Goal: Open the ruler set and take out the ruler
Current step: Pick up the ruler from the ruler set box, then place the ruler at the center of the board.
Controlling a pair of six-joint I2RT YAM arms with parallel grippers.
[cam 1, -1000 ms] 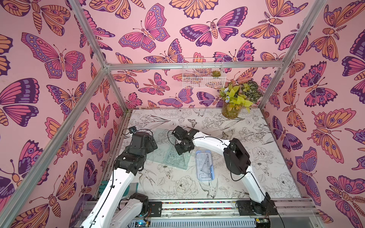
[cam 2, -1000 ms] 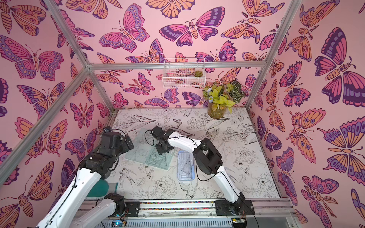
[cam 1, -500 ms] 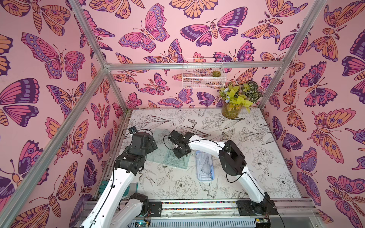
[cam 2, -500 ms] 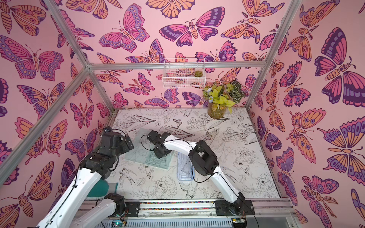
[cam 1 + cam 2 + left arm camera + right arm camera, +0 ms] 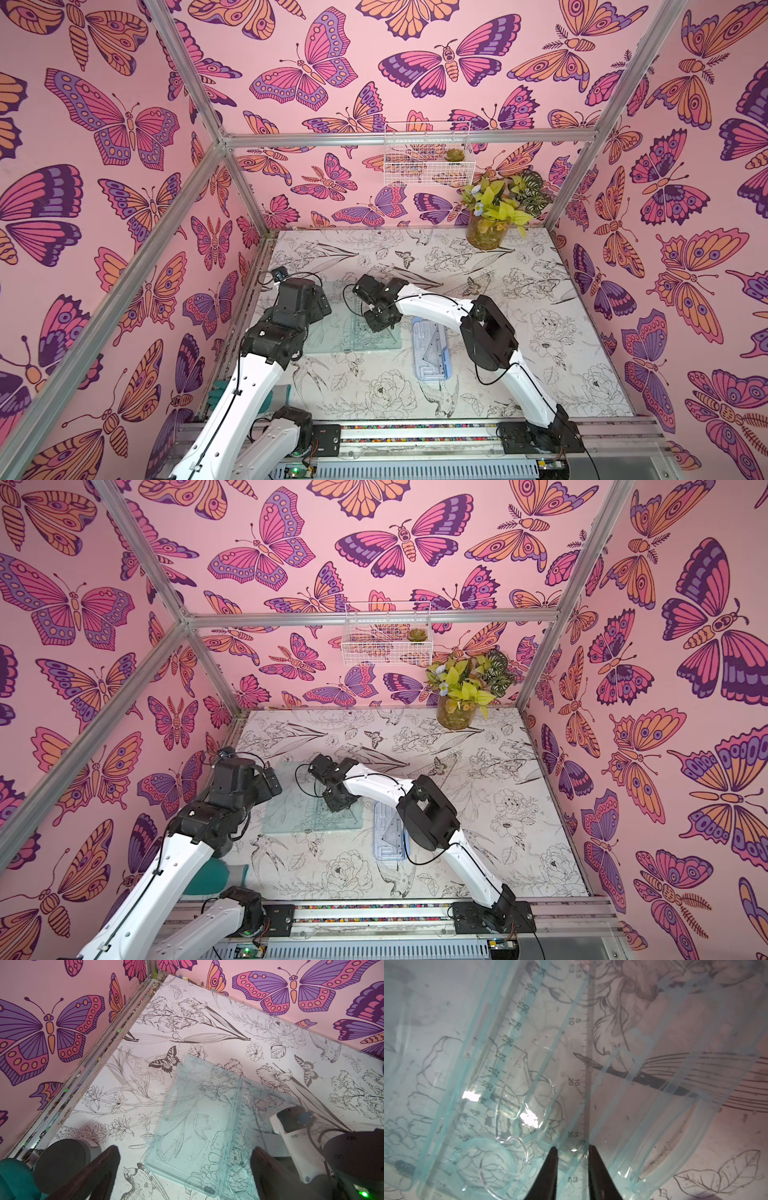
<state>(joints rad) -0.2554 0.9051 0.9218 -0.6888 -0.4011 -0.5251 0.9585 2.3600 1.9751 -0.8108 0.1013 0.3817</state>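
Ruler set (image 5: 340, 336) is on the table (image 5: 519, 374), left of centre, just beside a blue tray (image 5: 430, 353) w/ a triangle in it. Status as I read it: opening looks done. The clear case lies spread flat, insides up. Taking out is what's left. The ruler (image 5: 236, 1132) sits w/in the case outline, at an angle to a long edge of the clear panel seen in the left wrist view, not yet clear of it.

Your right gripper (image 5: 572, 1148) is down on the case, jaws drawn nearly together w/ the ruler's scaled strip btwn the fingertips (image 5: 550, 1159). It reads as a pinch, though w/ clear plastic you can't confirm firm contact. Your left gripper (image 5: 186, 1151) hovers above the case's near end, jaws spread wide, holding nothing.

Orientation: the ruler lies approx flat, long axis front-to-back. One end points toward the base rail, the other toward the back wall, slightly skewed and at an angle to the case edge. In the right wrist view it runs straight away from the jaws. Scale marks show on both sides of the fingertips, so the pinch falls partway along. A second scaled strip (image 5: 500, 1043) lies at an angle to it; don't mix them up.
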